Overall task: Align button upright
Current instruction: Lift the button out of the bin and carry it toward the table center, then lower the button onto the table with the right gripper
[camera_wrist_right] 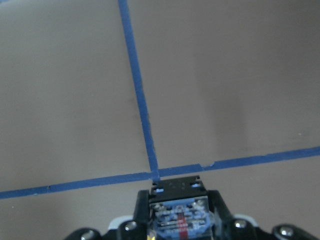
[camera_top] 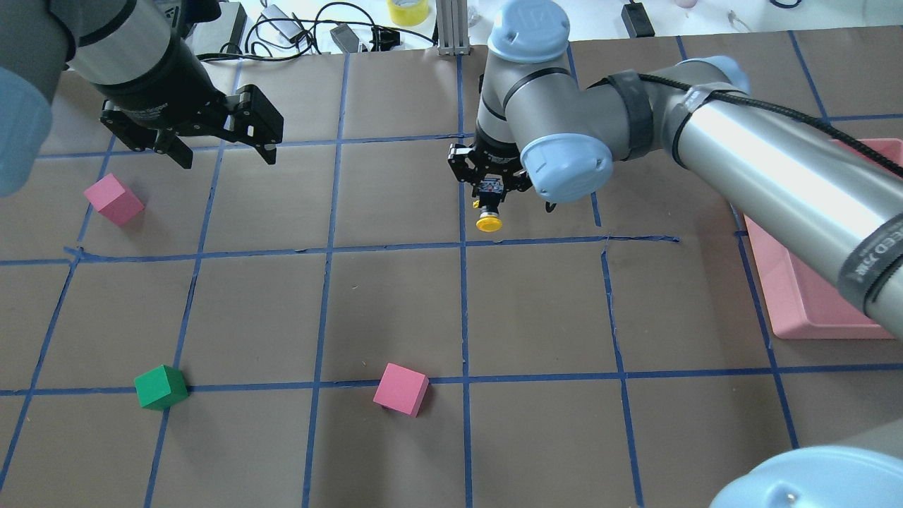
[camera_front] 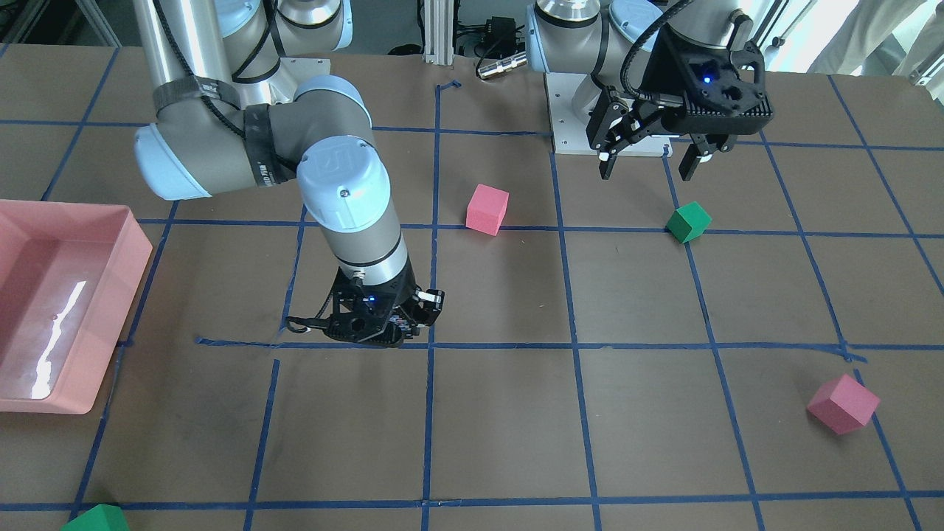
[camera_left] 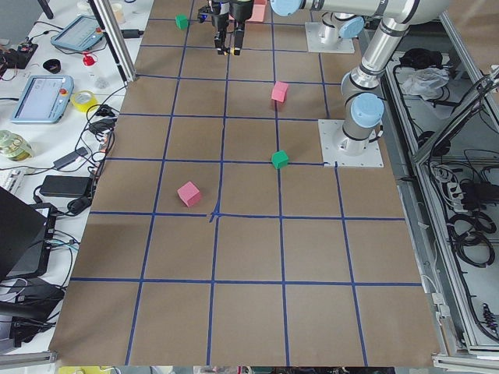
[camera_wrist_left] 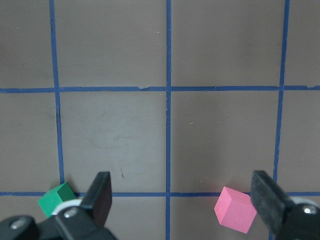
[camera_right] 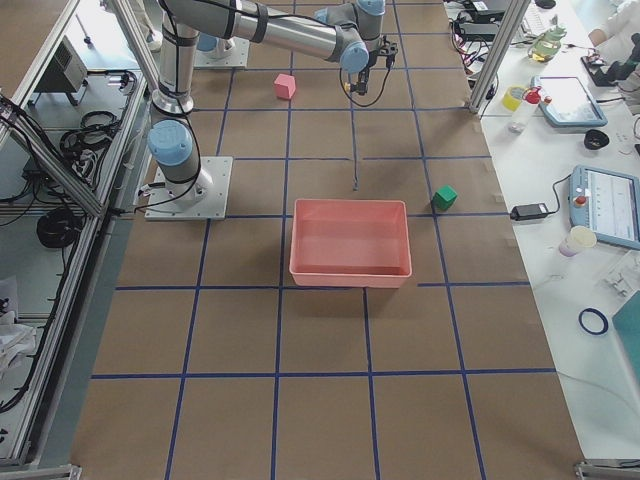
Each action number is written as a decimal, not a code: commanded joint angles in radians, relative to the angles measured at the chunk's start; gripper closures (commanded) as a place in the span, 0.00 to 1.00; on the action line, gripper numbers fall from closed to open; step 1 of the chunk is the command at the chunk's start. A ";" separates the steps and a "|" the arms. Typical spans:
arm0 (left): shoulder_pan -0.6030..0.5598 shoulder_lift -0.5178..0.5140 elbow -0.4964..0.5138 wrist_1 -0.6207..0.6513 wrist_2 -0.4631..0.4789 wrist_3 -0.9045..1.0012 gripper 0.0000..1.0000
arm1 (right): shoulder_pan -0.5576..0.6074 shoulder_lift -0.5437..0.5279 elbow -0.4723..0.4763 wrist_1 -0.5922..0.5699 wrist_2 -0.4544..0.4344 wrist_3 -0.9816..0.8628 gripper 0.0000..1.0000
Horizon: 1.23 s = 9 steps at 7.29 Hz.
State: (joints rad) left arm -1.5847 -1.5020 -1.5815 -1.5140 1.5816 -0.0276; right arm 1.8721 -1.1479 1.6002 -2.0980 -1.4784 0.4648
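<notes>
The button has a yellow cap and a black body. My right gripper is shut on its base, well above the table near a blue tape crossing. The cap points away from the gripper, towards the near side of the overhead view. The right wrist view shows the button's terminal end between the fingers. In the front view the right gripper hides the button. The cap does not touch the table. My left gripper is open and empty, raised above the table; it also shows in the front view.
Pink cubes and a green cube lie on the left half. Another green cube sits at the table's edge. A pink tray stands under the right arm. The left wrist view shows a green cube and a pink cube.
</notes>
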 commanded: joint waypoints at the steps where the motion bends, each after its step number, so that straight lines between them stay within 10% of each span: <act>1: 0.000 -0.001 -0.002 0.000 -0.002 0.000 0.00 | 0.053 0.068 0.026 -0.104 -0.003 0.000 1.00; 9: 0.000 -0.001 0.000 0.002 -0.002 0.000 0.00 | 0.081 0.099 0.138 -0.261 -0.002 0.009 0.95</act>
State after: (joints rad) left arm -1.5846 -1.5033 -1.5816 -1.5125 1.5793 -0.0276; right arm 1.9519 -1.0521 1.7370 -2.3589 -1.4802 0.4733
